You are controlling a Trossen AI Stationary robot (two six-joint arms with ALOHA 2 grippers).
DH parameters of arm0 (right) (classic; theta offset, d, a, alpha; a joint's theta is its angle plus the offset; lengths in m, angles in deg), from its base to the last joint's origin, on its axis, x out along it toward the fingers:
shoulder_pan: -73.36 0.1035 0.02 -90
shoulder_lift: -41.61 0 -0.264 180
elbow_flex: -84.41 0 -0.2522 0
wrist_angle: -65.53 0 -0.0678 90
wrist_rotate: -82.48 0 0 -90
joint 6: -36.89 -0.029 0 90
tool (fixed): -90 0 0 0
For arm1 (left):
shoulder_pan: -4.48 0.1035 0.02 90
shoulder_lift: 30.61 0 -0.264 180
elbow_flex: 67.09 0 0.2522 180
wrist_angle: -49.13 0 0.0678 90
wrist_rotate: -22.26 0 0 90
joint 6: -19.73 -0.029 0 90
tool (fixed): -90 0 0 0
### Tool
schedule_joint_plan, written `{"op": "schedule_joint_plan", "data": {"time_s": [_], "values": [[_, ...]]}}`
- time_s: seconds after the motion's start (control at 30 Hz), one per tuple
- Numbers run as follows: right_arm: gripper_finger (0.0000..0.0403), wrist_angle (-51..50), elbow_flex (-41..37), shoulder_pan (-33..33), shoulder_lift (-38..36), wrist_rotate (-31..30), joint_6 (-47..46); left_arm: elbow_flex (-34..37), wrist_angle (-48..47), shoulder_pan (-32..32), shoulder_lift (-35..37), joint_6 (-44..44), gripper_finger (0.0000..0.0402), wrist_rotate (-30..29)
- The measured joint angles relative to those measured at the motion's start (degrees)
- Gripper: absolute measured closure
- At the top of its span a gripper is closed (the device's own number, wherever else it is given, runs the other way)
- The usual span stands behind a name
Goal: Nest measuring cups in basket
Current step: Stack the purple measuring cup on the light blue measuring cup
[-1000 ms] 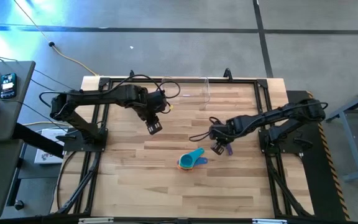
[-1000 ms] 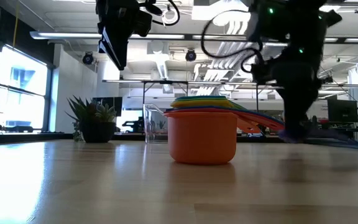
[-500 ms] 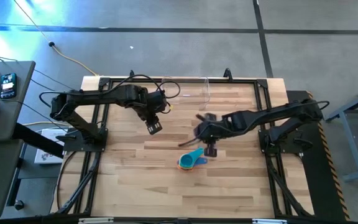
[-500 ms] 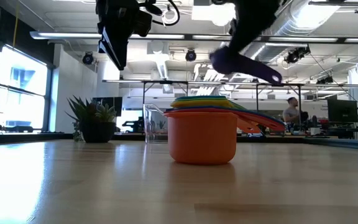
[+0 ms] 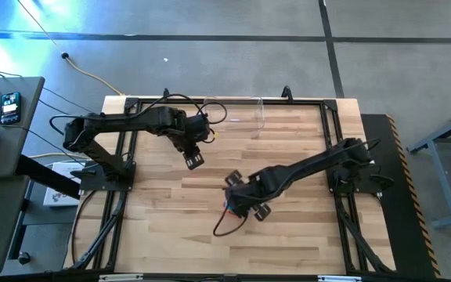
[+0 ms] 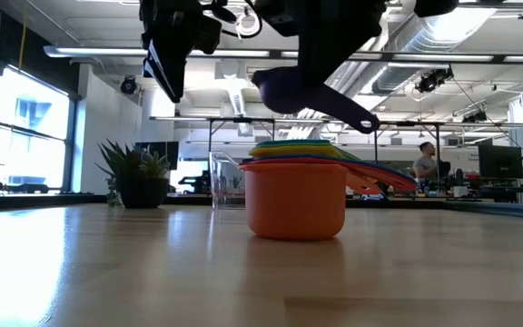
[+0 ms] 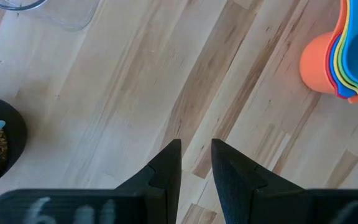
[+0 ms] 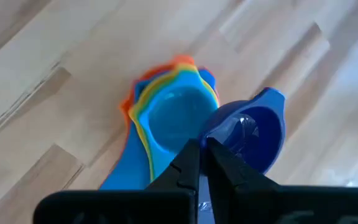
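A small purple plastic measuring cup (image 6: 284, 88) is held clenched by its handle in the right gripper (image 8: 201, 163), bowl tilted, handle sloping down, just above the nested stack of coloured plastic cups (image 6: 296, 195); left gripper (image 7: 196, 163) parted, empty.

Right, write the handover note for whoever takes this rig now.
Right pincer: shut on the purple cup, carried in the air just above the nested stack.
Left pincer: hanging idle above the table, holding nothing.
Stack: orange cup outermost, blue innermost, standing mid-table on the bare wood.
Basket: at the far edge, no cup visible in it.
Done: most cups nested.
Left: drop the purple cup into the stack, then probably move the whole stack into the basket.
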State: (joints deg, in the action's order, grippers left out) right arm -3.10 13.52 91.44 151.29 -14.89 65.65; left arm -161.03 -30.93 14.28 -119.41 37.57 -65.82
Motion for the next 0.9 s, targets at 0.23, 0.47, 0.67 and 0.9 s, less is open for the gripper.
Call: {"op": "schedule_joint_plan", "data": {"time_s": [0.23, 0.47, 0.67, 0.9], "values": [[0.0402, 0.51, 0.18, -0.17, 0.65, 3.5, 6.14, 0.0, 0.0, 0.0, 0.0, -0.04, 0.0323, 0.0], [0.0396, 0.97, -2.1, 0.47, 0.71, 4.21, 8.65, 0.0, 0.0, 0.0, 0.0, -0.06, 0.0323, 0.01], [0.0393, 2.29, -2.1, 1.17, 0.69, 3.82, 10.02, -0.01, 0.0, -0.01, 0.0, -0.04, 0.0323, 0.02], [0.0391, 1.89, -2.1, 1.21, 2.0, 2.47, 10.28, 0.0, -0.02, -0.07, 0.0, 0.03, 0.0323, 0.02]]}}
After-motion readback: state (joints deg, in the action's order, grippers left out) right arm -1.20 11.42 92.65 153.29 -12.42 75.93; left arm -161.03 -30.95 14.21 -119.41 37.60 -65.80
